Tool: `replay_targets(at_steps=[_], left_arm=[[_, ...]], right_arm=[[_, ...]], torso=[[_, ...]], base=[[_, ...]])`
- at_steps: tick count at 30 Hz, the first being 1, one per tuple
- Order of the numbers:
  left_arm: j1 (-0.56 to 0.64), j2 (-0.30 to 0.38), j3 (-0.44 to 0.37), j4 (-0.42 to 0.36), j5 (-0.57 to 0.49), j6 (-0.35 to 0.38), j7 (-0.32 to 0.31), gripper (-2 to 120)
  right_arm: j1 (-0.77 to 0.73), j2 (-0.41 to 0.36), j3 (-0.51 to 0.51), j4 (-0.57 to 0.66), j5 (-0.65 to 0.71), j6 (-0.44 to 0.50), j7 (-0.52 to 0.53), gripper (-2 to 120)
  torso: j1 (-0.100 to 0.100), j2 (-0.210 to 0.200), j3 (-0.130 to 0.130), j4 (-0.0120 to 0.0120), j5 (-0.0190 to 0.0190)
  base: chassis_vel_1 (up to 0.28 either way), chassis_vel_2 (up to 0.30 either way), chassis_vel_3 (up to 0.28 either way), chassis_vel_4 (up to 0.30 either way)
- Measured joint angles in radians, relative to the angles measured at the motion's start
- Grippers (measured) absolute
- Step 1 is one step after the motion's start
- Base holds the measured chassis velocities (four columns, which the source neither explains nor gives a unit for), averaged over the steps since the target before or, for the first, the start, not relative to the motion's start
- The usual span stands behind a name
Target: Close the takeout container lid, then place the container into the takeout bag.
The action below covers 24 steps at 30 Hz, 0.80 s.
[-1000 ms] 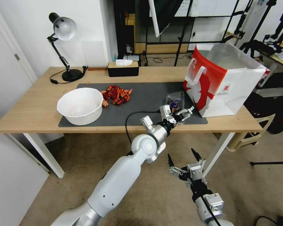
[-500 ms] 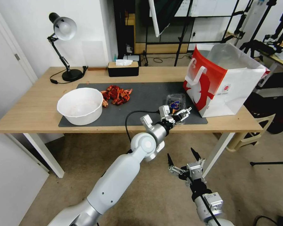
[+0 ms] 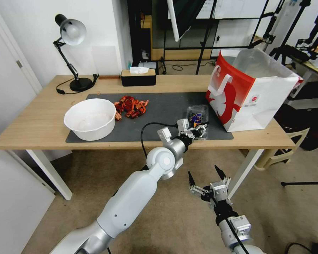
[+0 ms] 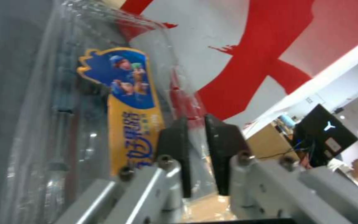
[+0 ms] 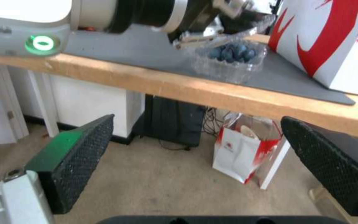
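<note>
The takeout container [image 3: 198, 121] is a small clear clamshell on the grey mat, just left of the takeout bag [image 3: 252, 93]. The right wrist view shows dark blueberries in the container [image 5: 231, 57]. Its lid [image 4: 104, 102] is clear plastic with a blue and yellow label [image 4: 131, 118] and stands partly raised. My left gripper [image 3: 202, 129] is at the container's near side. In the left wrist view the left gripper [image 4: 195, 122] is shut on the thin edge of the lid. My right gripper [image 3: 205, 178] hangs open below the table's front edge, its fingers [image 5: 77, 161] wide apart.
A white bowl [image 3: 90, 118] and a heap of red crayfish [image 3: 131, 106] lie on the mat [image 3: 159, 116] to the left. A black tissue box [image 3: 138, 77] and a desk lamp [image 3: 72, 53] stand at the back. A small red-white bag [image 5: 241, 155] sits on the floor under the table.
The left gripper's fingers were open beside the container and have now shut on the lid's edge. The right arm has stayed where it was.
</note>
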Motion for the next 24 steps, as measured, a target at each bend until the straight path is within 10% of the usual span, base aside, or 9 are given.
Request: replay_targets(at_steps=[2, 10, 24], left_arm=[[0.0, 0.001, -0.001, 0.0, 0.0, 0.005, -0.014, 0], [0.0, 0.002, -0.002, 0.0, -0.003, 0.01, -0.035, 0], [-0.006, 0.021, -0.005, 0.0, 0.013, 0.021, -0.051, 0]], right_arm=[[0.003, 0.0, 0.0, 0.007, 0.004, -0.003, 0.0, 100], [0.017, 0.0, 0.013, 0.043, 0.051, -0.036, -0.006, 100], [0.262, -0.061, 0.146, 0.194, 0.853, -0.425, 0.2, 100]], torso=[[0.0, 0.0, 0.0, 0.0, 0.0], [0.0, 0.0, 0.0, 0.0, 0.0], [0.0, 0.0, 0.0, 0.0, 0.0001]], base=[[0.0, 0.0, 0.0, 0.0], [0.0, 0.0, 0.0, 0.0], [0.0, 0.0, 0.0, 0.0]])
